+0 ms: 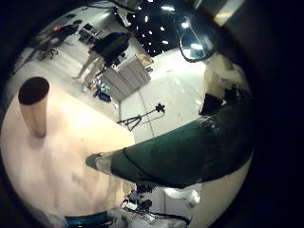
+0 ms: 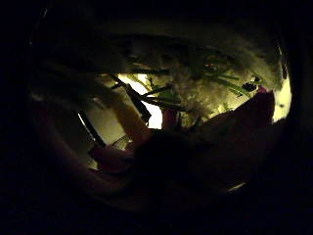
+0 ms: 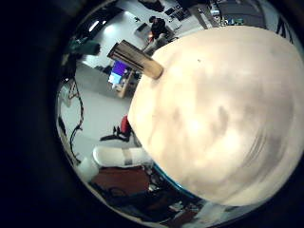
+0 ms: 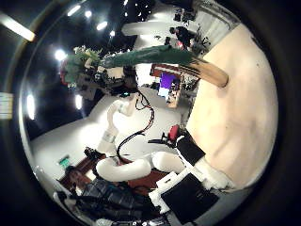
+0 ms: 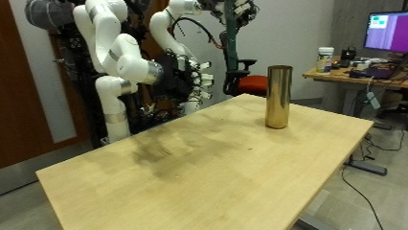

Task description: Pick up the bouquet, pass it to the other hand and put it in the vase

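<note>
The bouquet [image 5: 235,43] in its dark green wrap stands upright in the air beyond the table's far edge, flowers on top. My left hand [image 1: 226,81] is shut on it: the wrap [image 1: 180,152] crosses its little finger side palm view and flowers [image 2: 186,83] fill the thumb side view. My right hand [image 5: 192,79] hangs just beside the bouquet with relaxed, spread fingers and holds nothing. The tall bronze vase [image 5: 277,96] stands upright near the far corner of the light wooden table [image 5: 192,163]. It also shows as vase [image 1: 34,103], vase [image 3: 138,60] and vase [image 4: 202,68], with the bouquet wrap [image 4: 141,56] near it.
A red office chair [image 5: 255,86] stands behind the table near the bouquet. A desk with a monitor [image 5: 387,29] is at the back, beyond the vase.
</note>
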You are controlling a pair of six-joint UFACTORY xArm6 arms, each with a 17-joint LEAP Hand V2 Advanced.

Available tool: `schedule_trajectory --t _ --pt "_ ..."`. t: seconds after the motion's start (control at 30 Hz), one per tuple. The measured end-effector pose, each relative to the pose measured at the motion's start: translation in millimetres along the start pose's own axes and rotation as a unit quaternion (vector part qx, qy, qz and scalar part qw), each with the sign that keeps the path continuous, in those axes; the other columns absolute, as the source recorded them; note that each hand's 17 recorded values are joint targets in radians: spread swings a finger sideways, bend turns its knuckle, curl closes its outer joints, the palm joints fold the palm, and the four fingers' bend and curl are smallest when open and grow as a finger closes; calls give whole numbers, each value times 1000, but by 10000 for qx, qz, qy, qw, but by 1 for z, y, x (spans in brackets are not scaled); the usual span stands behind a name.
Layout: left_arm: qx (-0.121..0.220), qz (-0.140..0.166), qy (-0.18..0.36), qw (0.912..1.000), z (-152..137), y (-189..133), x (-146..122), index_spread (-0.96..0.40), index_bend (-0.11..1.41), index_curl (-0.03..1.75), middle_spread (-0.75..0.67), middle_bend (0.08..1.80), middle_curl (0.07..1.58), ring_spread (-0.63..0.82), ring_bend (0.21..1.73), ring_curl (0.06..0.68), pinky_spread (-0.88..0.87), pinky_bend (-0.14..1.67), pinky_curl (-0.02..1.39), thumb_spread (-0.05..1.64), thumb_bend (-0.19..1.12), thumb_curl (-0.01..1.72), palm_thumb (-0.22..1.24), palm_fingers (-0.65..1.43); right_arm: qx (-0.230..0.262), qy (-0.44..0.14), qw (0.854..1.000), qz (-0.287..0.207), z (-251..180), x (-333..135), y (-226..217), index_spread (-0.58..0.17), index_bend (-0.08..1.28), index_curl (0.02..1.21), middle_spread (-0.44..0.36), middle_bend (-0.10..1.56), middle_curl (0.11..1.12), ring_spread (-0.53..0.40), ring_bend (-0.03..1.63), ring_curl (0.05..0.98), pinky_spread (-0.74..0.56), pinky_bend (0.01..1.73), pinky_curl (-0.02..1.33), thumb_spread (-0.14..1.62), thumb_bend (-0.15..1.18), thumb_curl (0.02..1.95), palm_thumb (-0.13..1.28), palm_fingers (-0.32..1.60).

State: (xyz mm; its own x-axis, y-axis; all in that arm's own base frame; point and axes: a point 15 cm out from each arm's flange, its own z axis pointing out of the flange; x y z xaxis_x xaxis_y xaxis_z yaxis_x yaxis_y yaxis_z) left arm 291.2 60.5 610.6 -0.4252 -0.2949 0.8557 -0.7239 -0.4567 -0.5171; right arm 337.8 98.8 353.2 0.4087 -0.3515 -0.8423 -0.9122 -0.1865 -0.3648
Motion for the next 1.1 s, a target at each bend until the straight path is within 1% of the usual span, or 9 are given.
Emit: schedule_trajectory --t 0.3,0.4,0.53,0.63,0.73,0.8,0.93,1.03,1.1 --pt "618 140 -164 9979 -44 -38 5 -706 560 1280 -490 1181 962 -398 1478 640 -513 1268 760 355 -26 862 1046 1091 47 17 10000 31 -4 3 -1 -349 141 218 215 171 254 301 387 232 428 380 372 940 -27 370 709 -63" --pt "747 107 -160 9970 -53 -44 2 -708 561 1280 -490 1181 961 -403 1478 641 -515 1265 765 355 -26 865 1045 1090 44 -1 10000 46 -4 3 0 -343 146 221 215 169 250 300 386 236 429 385 362 943 -25 372 719 -52" --pt "904 193 -246 9954 -65 -53 1 -710 564 1279 -489 1180 958 -404 1480 643 -523 1254 771 355 -26 866 1045 1086 43 -8 10000 60 -4 5 0 -341 147 223 215 169 248 300 385 238 428 388 356 944 -25 373 724 -51" --pt "1007 179 -310 9943 -72 -59 -5 -712 564 1279 -488 1180 956 -405 1479 643 -529 1247 778 355 -26 868 1045 1087 56 8 10000 77 -6 7 0 -335 149 226 215 168 246 299 387 242 432 393 351 945 -27 374 725 -48" --pt "1043 221 -384 9936 -75 -62 -8 -713 564 1279 -487 1180 954 -405 1478 643 -533 1243 783 355 -26 869 1045 1088 9 10 10000 79 -7 7 2 -330 149 229 215 172 246 299 384 244 432 398 347 944 -26 375 728 -45" --pt "1060 185 -424 9933 -77 -63 -13 -713 563 1278 -487 1180 953 -404 1479 643 -535 1239 787 355 -26 869 1045 1089 21 14 10000 85 -8 7 2 -330 149 231 215 172 247 299 383 246 432 400 345 943 -27 375 729 -45" --pt "1025 91 -392 9939 -70 -66 -22 -714 562 1278 -487 1183 953 -402 1479 643 -538 1234 793 355 -26 870 1045 1091 44 8 9999 98 -11 8 2 -329 151 234 215 173 247 298 383 248 431 400 340 943 -27 376 733 -39" --pt "1092 58 -493 9928 -70 -70 -31 -715 561 1278 -488 1185 954 -401 1480 642 -541 1230 798 358 -27 873 1041 1090 64 -3 9999 117 -14 9 2 -321 154 237 215 174 248 300 385 251 430 402 338 942 -27 377 733 -34" --pt "1053 31 -532 9930 -67 -70 -35 -716 561 1278 -488 1185 955 -401 1480 642 -538 1229 800 358 -26 874 1040 1090 69 -1 9999 116 -14 9 2 -315 152 240 209 174 249 301 389 253 434 411 337 945 -26 379 739 -29"
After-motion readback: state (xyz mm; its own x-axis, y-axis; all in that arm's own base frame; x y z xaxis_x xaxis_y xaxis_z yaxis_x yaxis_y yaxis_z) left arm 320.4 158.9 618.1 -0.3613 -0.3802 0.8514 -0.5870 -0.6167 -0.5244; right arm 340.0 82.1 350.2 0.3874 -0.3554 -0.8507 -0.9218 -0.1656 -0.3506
